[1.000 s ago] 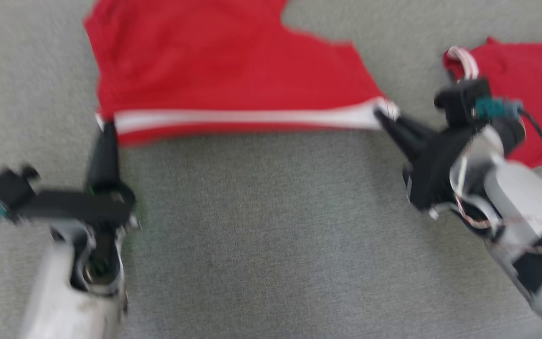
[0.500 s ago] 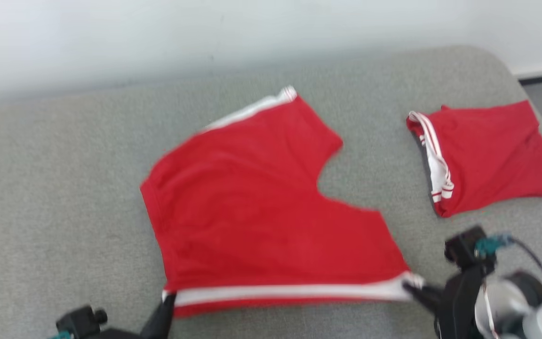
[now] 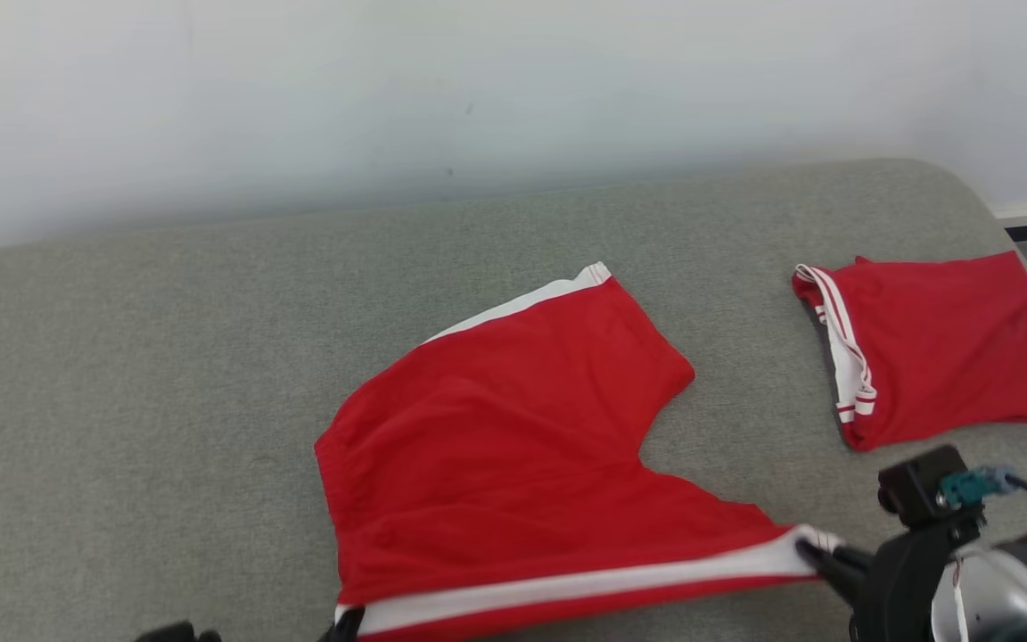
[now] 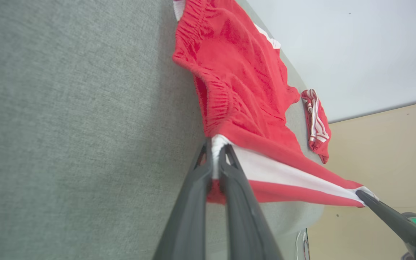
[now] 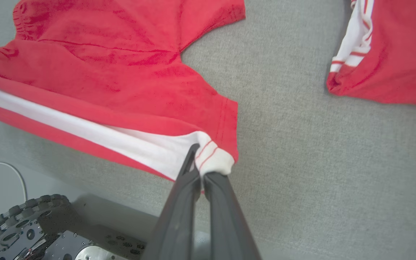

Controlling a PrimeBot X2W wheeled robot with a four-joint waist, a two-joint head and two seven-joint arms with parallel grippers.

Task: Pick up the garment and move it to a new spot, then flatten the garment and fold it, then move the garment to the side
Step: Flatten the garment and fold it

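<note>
The garment (image 3: 513, 446) is a pair of red shorts with a white side stripe, lying spread on a grey padded surface (image 3: 121, 357). Its striped near edge is stretched between my two grippers. My left gripper (image 4: 215, 151) is shut on the corner by the elastic waistband, and its tip just shows at the head view's bottom edge (image 3: 344, 626). My right gripper (image 5: 199, 159) is shut on the white cuffed corner at the leg end (image 3: 812, 551). In the right wrist view the striped edge (image 5: 85, 130) stays short of the surface's front edge.
A second red garment (image 3: 932, 343), folded, with white trim, lies at the right of the surface. A pale wall (image 3: 478, 89) stands behind. My wheeled base (image 5: 20, 224) and a white cable (image 5: 13, 173) sit below the front edge.
The head camera has tilted up, so the wall and far edge have come into view. Both grippers have kept their grips, and the striped edge now lies nearer than the folded garment.
</note>
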